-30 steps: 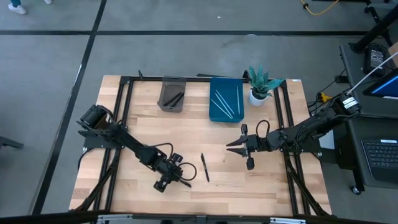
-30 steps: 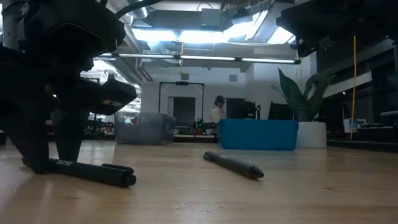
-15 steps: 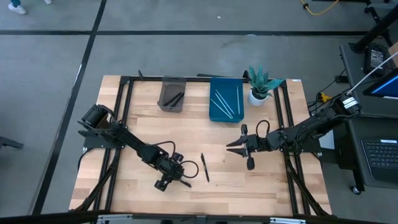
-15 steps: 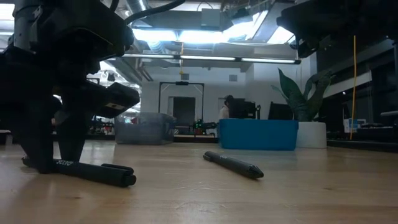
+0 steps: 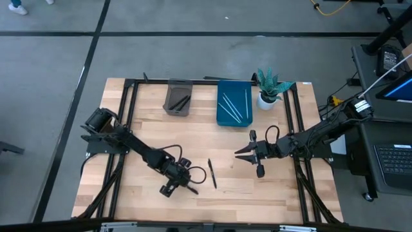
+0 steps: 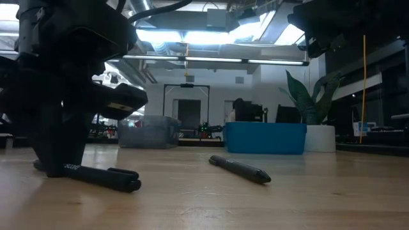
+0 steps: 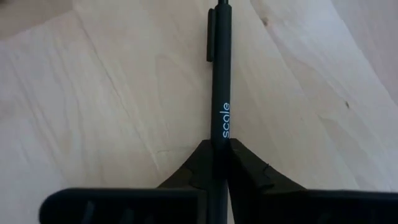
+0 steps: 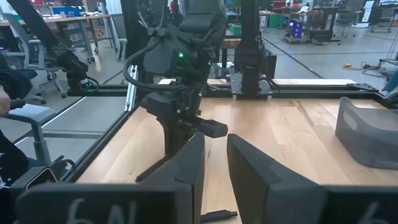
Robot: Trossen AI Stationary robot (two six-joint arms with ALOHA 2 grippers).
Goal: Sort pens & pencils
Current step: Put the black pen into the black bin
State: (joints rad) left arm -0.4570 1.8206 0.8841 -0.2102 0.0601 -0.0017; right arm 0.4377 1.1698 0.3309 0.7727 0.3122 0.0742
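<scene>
Two black pens on the table: left gripper (image 7: 219,163) pinches one (image 7: 221,74) lying flat. Other pen (image 5: 211,173) sits just beside it, and right gripper (image 5: 244,153) hovers nearby, fingers slightly apart.

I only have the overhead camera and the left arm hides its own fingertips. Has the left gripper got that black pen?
Observer: Yes. In the wrist view the left gripper is shut on the black pen, near one end.
Operator: Is it lifted?
Observer: No. At table height the pen lies flat on the table.
Operator: And the right gripper?
Observer: The right gripper is open and empty, above the table; the second black pen lies untouched.
</scene>
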